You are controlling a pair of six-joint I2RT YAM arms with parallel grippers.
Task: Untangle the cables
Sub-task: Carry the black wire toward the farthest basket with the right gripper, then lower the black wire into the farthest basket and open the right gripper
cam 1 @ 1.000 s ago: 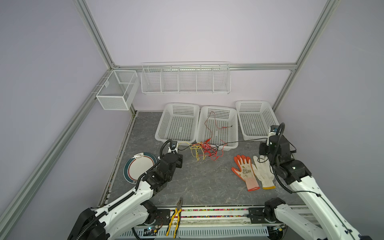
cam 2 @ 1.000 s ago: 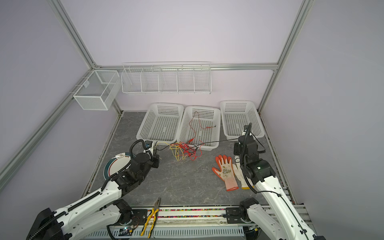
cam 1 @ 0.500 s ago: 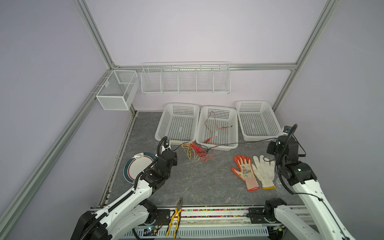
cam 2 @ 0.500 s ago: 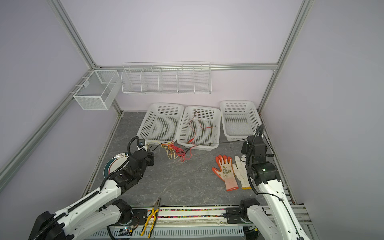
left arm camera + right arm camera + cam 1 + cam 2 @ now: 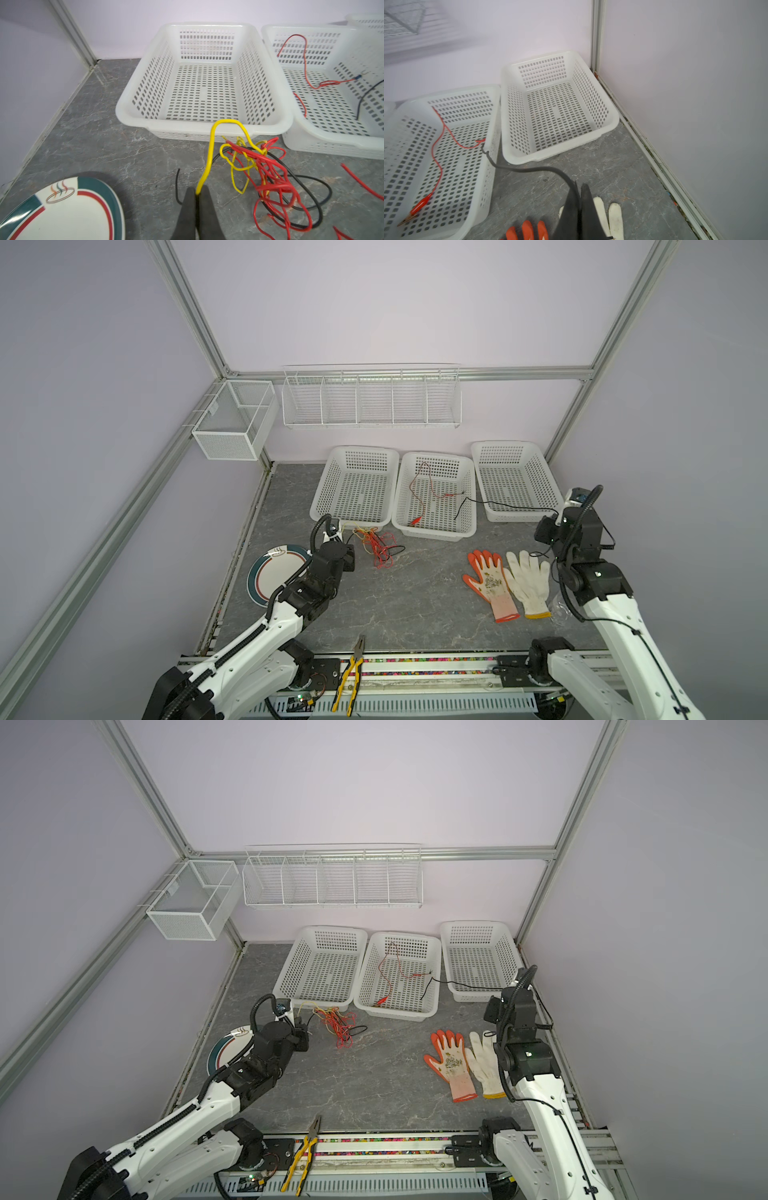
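Left claw: pressed together on one end of a yellow cable, low over the tabletop beside the plate.
Yellow cable: rises from the claw in an arch in front of the left basket and runs down into the tangle.
Tangle: red, yellow and black cables knotted together, lying on the tabletop just in front of the left basket; seen in both top views.
Right claw: clamped on a black cable, held above the tabletop near the fingertips of the white glove.
Black cable: stretches from the claw past the front of the right basket and into the middle basket.
Red cable: loose inside the middle basket, a red clip at one end, well apart from the tangle.
Gloves: orange glove and the white glove flat, side by side, touching.
Pliers: at the front edge, yellow handles toward the rail.
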